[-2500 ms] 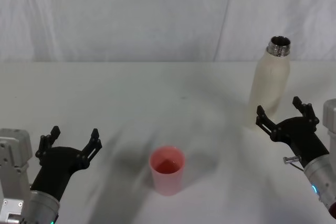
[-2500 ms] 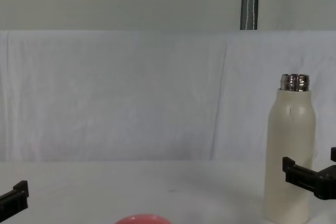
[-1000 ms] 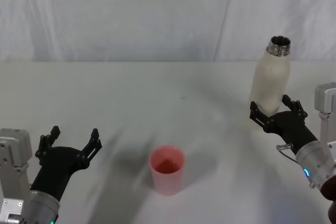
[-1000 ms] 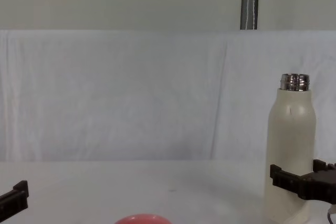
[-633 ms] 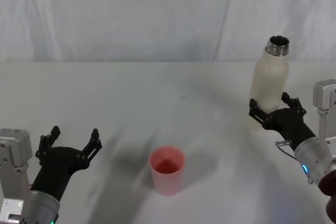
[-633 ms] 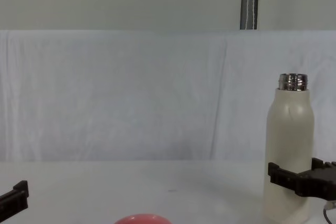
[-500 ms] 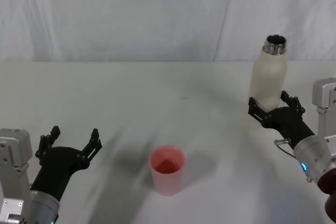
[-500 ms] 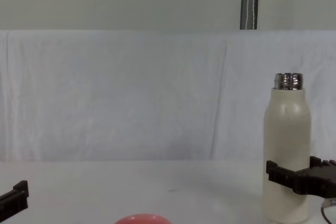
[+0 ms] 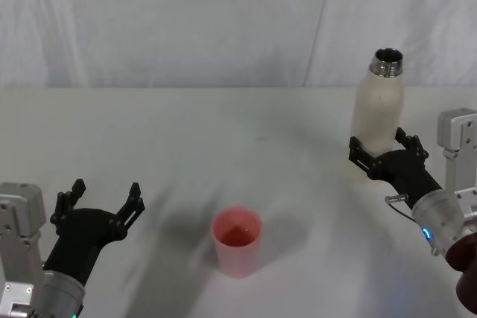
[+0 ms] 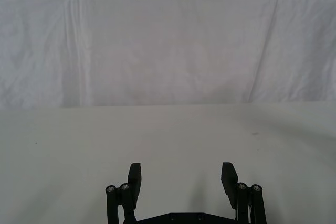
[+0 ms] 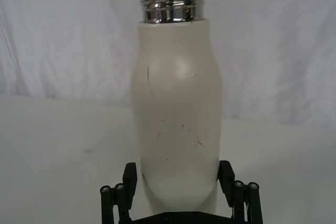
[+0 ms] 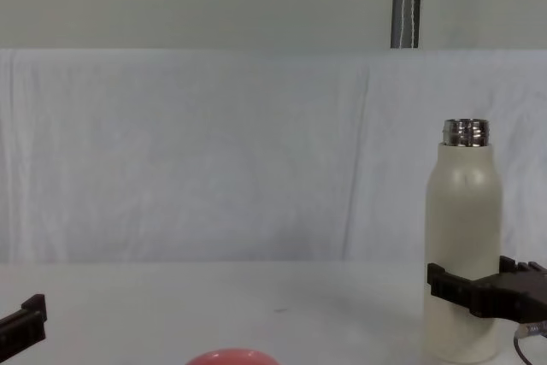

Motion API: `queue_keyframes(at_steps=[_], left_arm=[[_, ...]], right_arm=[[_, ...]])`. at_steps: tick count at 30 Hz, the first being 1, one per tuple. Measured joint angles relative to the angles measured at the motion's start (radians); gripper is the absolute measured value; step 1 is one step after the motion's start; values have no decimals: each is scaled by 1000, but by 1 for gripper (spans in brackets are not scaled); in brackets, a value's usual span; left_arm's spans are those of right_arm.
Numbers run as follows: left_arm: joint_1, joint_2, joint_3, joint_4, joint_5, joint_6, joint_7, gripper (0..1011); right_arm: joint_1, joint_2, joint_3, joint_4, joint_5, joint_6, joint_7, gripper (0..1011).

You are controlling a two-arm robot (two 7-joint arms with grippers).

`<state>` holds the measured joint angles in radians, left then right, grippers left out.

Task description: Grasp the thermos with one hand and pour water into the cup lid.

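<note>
Standing upright at the far right of the white counter (image 9: 223,132), the thermos (image 9: 378,113) shows its open silver neck at the top, cap off. The right pincer (image 9: 380,153) is set around the lower body of the bottle, one black finger on each side; in the right wrist view the fingers (image 11: 129,174) sit close to the cream wall, but the pincer is not closed on the thermos (image 11: 177,114). In the chest view the same pincer (image 12: 470,290) crosses the bottle (image 12: 462,237) low down, and the base appears level with the counter; whether it is touching the surface cannot be told. The cup lid (image 9: 238,241) stands near the front centre of the counter, mouth up, well apart from the thermos; its pink rim (image 12: 232,356) alone shows at the chest view's lower edge. The left pincer (image 9: 99,205) hangs at the front left with fingers spread wide, holding nothing, apart from the cup lid.
</note>
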<state>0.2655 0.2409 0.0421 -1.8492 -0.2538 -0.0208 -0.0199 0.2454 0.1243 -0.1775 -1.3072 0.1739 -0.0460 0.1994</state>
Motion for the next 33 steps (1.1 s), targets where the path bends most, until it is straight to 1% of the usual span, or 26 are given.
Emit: queue_keyframes(at_steps=[16, 33], left_arm=[[0, 0, 0, 0, 0, 0, 0, 1001], [0, 0, 0, 0, 0, 0, 0, 1001]], right_arm=[[26, -4, -3, 46, -10, 1, -5, 1000], [72, -19, -1, 120, -7, -22, 3, 1000]])
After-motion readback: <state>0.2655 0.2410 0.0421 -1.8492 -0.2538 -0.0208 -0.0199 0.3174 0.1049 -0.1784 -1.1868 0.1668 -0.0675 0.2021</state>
